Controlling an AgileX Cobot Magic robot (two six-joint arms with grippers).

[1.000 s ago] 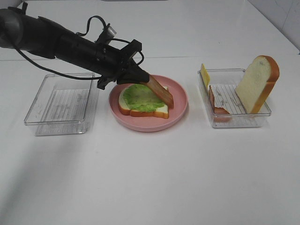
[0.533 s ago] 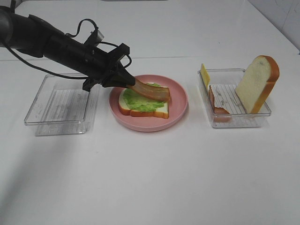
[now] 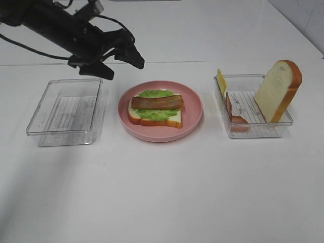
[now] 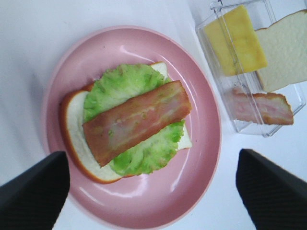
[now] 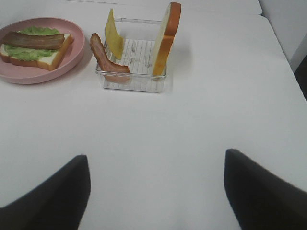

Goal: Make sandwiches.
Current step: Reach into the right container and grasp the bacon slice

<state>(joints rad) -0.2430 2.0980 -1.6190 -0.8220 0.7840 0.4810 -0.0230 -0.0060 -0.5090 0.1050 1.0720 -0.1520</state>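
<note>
On the pink plate (image 3: pixel 195 109) lies one bread slice (image 3: pixel 152 121) with a green lettuce leaf (image 3: pixel 152 113) and a brown bacon strip (image 3: pixel 157 102) flat across it. The left wrist view shows the same bacon strip (image 4: pixel 136 120) on the lettuce (image 4: pixel 120 84). My left gripper (image 3: pixel 125 69) is open and empty, up behind the plate's left side. My right gripper (image 5: pixel 156 191) is open and empty over bare table, short of the right tray (image 5: pixel 134 84). That tray holds a yellow cheese slice (image 3: pixel 221 80), a second bacon strip (image 3: pixel 234 115) and a second bread slice (image 3: pixel 278 91), all leaning upright.
An empty clear tray (image 3: pixel 66 111) stands left of the plate. The right tray (image 3: pixel 253 132) stands right of the plate. The white table runs wide in front of all three. The right arm is out of the exterior high view.
My left gripper let go of the bacon strip, which now lies flat on the lettuce. The gripper opened and drew back up and to the left.
</note>
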